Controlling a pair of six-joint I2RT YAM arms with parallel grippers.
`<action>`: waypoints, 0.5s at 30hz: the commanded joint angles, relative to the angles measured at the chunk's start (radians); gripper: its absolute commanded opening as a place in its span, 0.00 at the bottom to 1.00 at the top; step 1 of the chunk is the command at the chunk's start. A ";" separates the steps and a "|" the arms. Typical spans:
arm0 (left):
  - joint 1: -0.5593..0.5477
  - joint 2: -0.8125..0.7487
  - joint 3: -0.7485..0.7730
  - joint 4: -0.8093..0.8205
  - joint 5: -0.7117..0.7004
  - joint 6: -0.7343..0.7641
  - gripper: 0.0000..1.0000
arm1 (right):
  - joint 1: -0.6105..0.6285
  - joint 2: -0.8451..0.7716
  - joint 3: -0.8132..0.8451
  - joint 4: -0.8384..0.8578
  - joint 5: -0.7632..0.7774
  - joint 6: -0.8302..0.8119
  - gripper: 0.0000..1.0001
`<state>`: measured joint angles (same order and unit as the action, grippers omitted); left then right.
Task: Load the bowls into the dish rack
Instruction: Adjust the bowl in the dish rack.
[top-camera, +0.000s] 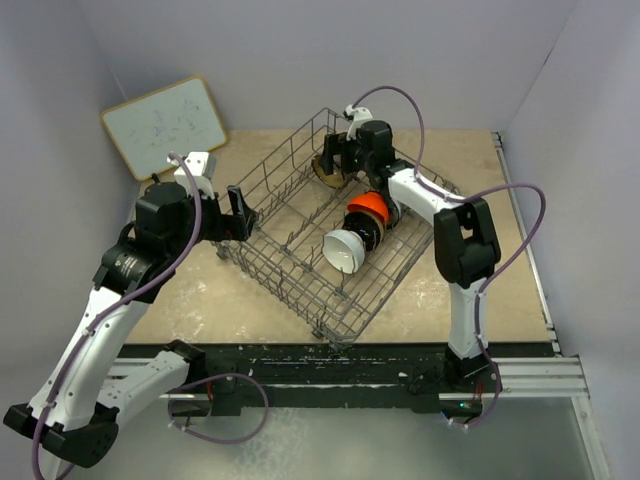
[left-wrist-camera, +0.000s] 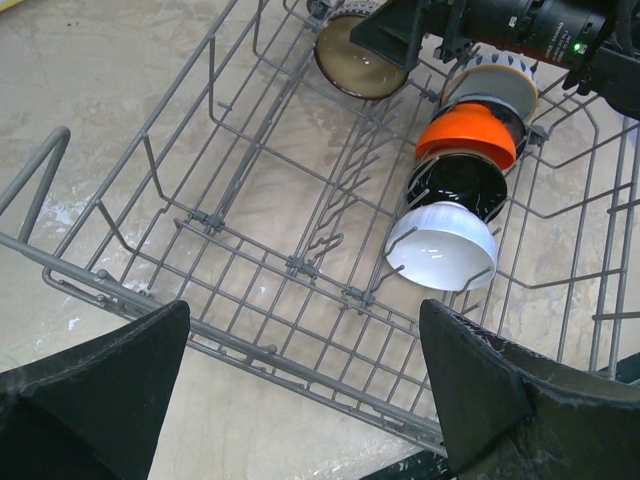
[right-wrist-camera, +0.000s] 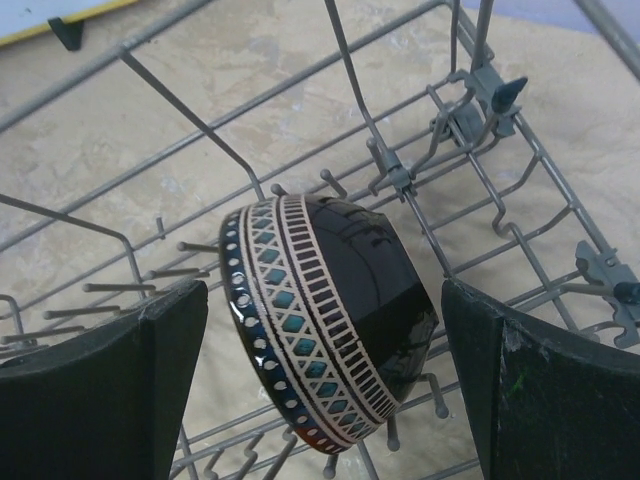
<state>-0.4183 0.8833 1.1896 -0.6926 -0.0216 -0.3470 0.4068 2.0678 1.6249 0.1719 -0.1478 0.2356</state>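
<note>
The right gripper (right-wrist-camera: 320, 335) is released, its fingers wide on either side of the brown bowl (right-wrist-camera: 330, 320) and neither touching it. The bowl leans on edge among the tines of the rack (top-camera: 290, 215). The left gripper (left-wrist-camera: 305, 345) is also spread wide, holding nothing, with the rack's rim just ahead of it. Beyond that rim a white bowl (left-wrist-camera: 440, 245), black bowl (left-wrist-camera: 460, 185), orange bowl (left-wrist-camera: 468, 135) and patterned bowl (left-wrist-camera: 495, 88) stand in a row. The whiteboard (top-camera: 165, 125) scribbles are too faint to read.
</note>
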 joint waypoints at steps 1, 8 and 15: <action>0.001 0.012 0.000 0.077 0.012 0.027 0.99 | -0.007 -0.013 0.042 0.074 -0.038 -0.008 1.00; 0.001 0.007 -0.007 0.079 0.011 0.030 0.99 | -0.007 -0.005 0.020 0.078 -0.096 -0.002 1.00; 0.002 -0.033 -0.036 0.076 0.009 0.031 0.99 | 0.003 -0.018 0.008 0.060 -0.141 -0.014 1.00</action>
<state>-0.4183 0.8871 1.1690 -0.6582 -0.0208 -0.3359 0.4019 2.0888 1.6245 0.2005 -0.2234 0.2352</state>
